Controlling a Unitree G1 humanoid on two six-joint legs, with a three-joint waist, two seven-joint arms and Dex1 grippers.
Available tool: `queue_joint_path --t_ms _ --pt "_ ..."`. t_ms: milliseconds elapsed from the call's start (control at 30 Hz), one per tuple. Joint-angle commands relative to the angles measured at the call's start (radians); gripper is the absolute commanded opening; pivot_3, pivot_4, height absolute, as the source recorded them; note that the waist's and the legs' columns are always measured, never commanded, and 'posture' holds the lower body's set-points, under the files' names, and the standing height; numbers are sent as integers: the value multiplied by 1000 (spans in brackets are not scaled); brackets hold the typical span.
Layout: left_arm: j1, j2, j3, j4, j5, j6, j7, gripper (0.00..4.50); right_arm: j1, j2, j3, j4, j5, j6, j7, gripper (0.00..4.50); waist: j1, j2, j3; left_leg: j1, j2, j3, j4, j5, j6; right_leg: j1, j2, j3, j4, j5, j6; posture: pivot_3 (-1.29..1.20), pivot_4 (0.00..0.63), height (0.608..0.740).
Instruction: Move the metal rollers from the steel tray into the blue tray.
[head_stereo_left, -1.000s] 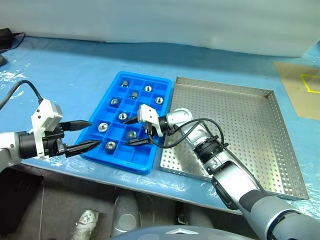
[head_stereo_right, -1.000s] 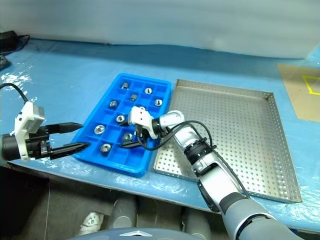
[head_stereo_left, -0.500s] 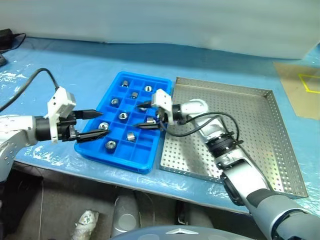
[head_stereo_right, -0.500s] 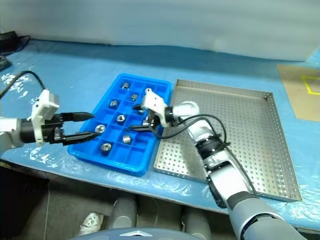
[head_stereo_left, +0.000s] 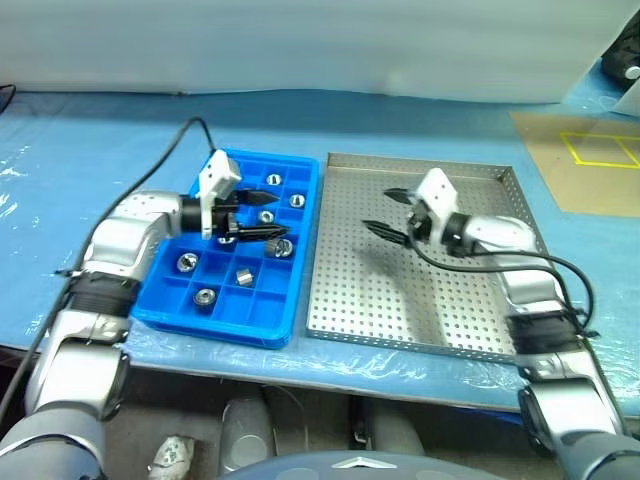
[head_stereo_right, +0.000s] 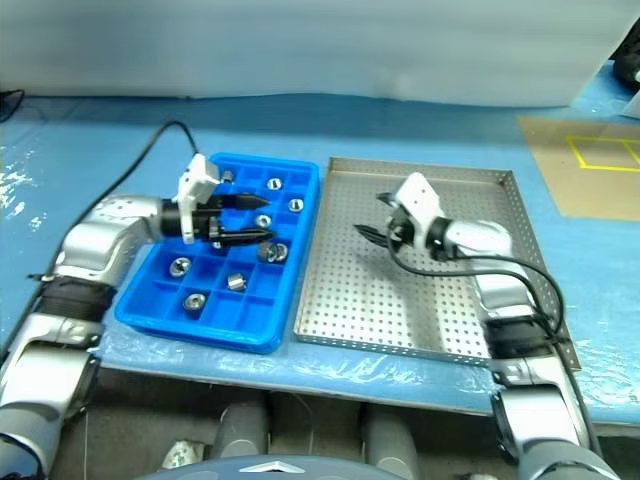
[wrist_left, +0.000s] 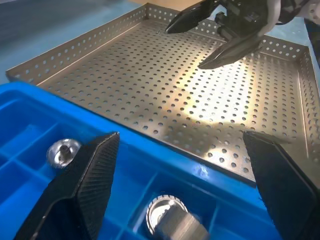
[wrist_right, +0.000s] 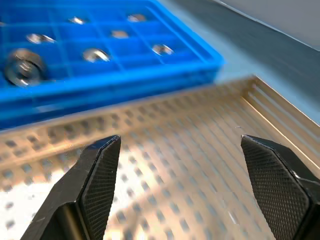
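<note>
Several metal rollers (head_stereo_left: 241, 275) lie in compartments of the blue tray (head_stereo_left: 262, 322), left of the steel tray (head_stereo_left: 430, 300). My left gripper (head_stereo_left: 283, 214) hovers open over the blue tray's right side, pointing toward the steel tray, with nothing between its fingers. In the left wrist view, two rollers sit together in one compartment just below the open left gripper (wrist_left: 180, 136). My right gripper (head_stereo_left: 375, 209) hangs open and empty over the steel tray's perforated floor (wrist_right: 180, 200), pointing left toward the blue tray (wrist_right: 100, 65).
Both trays rest on a pale blue table covering (head_stereo_left: 90, 140). A brown board with yellow tape (head_stereo_left: 575, 160) lies at the far right. A black cable (head_stereo_left: 170, 150) trails from my left arm. The table's front edge (head_stereo_left: 300, 375) runs just below the trays.
The whole view has shifted. My right gripper left the blue tray and now hangs over the steel tray. My left gripper moved in from the tray's left edge to over its right side.
</note>
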Motion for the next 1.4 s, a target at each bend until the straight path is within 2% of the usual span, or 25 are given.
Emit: queue_joint_path --t_ms 33,267,667,933,1000,1200,1300,1400 --pt "-33 -41 -20 104 58 -98 -16 4174 46 -22 -67 -105 35 37 -50 3934 -14 0 0 0 0 0 0 0 0 0 0 0 0 0 0 -211 150 740" --pt "-52 -111 -6 167 92 -155 -4 4174 101 -52 -86 -176 58 84 -84 3934 -33 0 0 2 0 1 0 -1 1 1 0 1 0 0 0 -200 150 740" --pt "-32 -73 71 102 71 -134 28 4174 14 -42 -50 -97 60 61 -83 3934 -28 0 0 4 0 1 0 -2 3 3 -1 1 -1 0 0 -143 150 740" --pt "-48 33 140 94 52 -93 -3 4174 -8 -33 12 -147 132 103 12 3934 -30 0 0 4 0 2 -2 -2 3 3 0 1 -2 0 0 -126 150 740" --pt "-47 84 157 77 34 -59 -32 4174 -44 -18 70 -151 145 106 65 3934 -30 0 0 4 0 2 -3 -2 3 3 0 0 -2 0 0 -114 150 740" --pt "-7 191 202 0 11 19 -38 4174 -208 109 206 7 101 18 120 3934 -32 1 0 6 0 2 -6 -2 3 0 0 0 -1 0 -1 -46 150 740" --pt "87 227 227 -123 -13 78 -18 4174 -275 200 277 120 70 -62 145 3934 -10 0 0 4 0 2 -6 -1 2 0 -1 0 -3 -1 -2 28 150 740" --pt "152 250 264 -214 -43 136 11 4174 -286 232 302 159 61 -102 180 3934 -3 0 0 1 1 1 -8 -1 1 -3 -1 -2 -2 -2 -3 61 150 740"
